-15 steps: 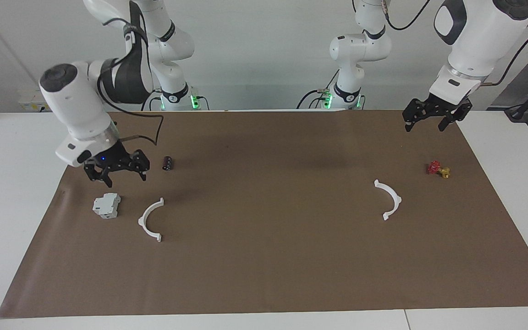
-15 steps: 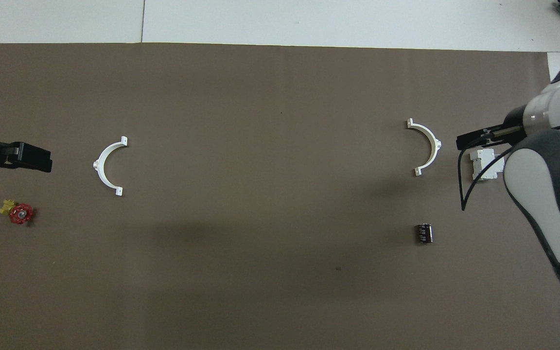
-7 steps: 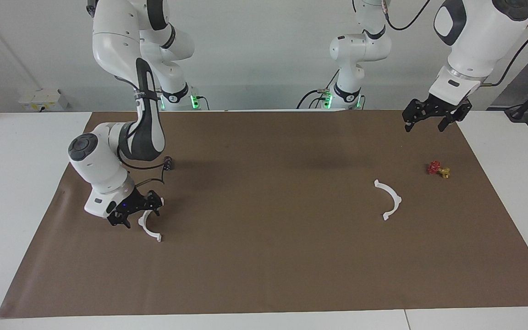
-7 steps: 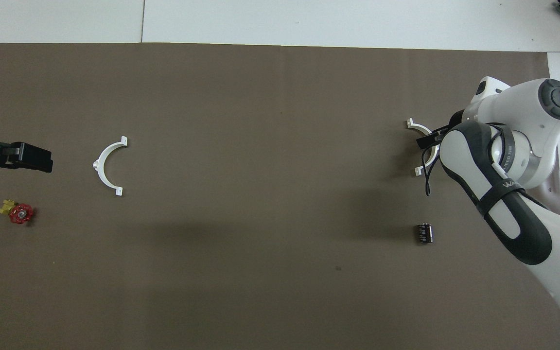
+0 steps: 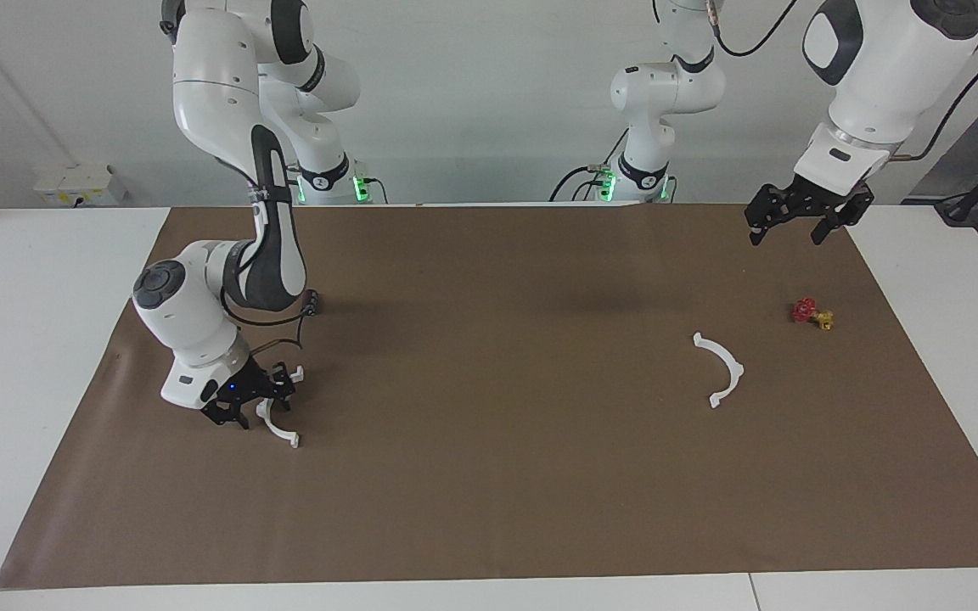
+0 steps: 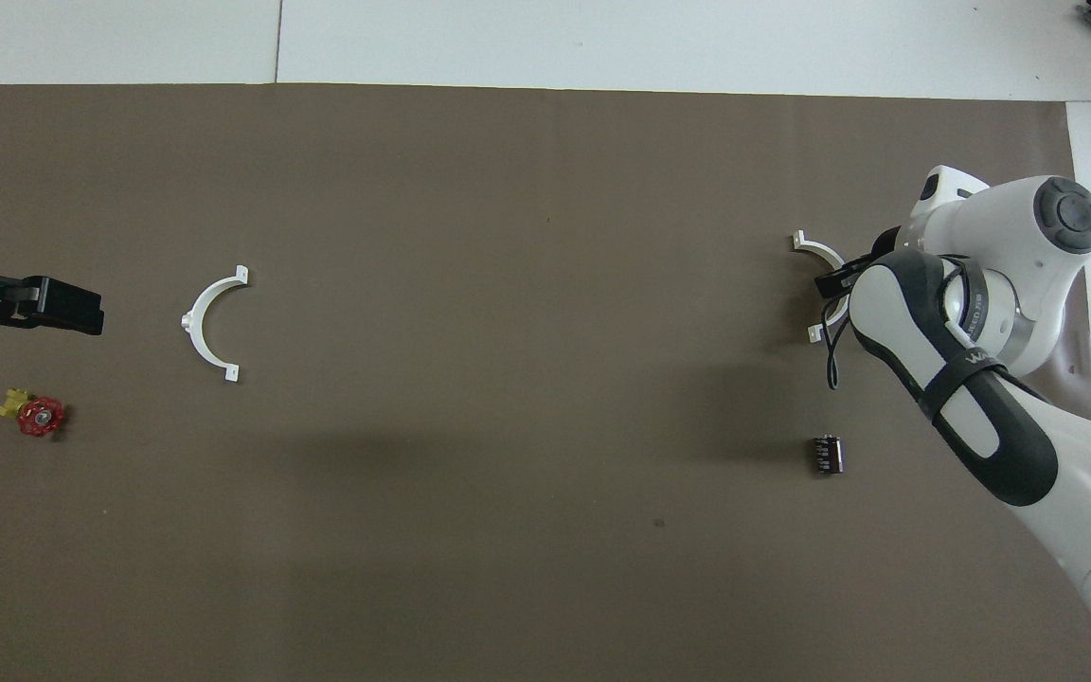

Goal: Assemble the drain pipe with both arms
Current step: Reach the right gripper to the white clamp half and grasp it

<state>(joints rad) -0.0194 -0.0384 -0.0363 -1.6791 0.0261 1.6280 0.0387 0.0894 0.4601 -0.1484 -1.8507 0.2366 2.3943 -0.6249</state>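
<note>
My right gripper (image 5: 253, 406): down at one half-ring (image 5: 283, 431), fingers astride it, grip unconfirmed | My left gripper (image 5: 801, 222): fingers apart, waiting above brown mat (image 5: 497, 475) | Other half-ring (image 5: 722, 370): on mat, near red valve (image 5: 812, 313).

**Robotics lab bench**

A lab is indicated: two white arms (image 5: 234, 170) are mounted at a white table (image 5: 30, 339) covered with brown paper (image 5: 497, 467), against a bare wall (image 5: 472, 85), with cables (image 5: 578, 178) and lit green base lights (image 5: 360, 187).
</note>
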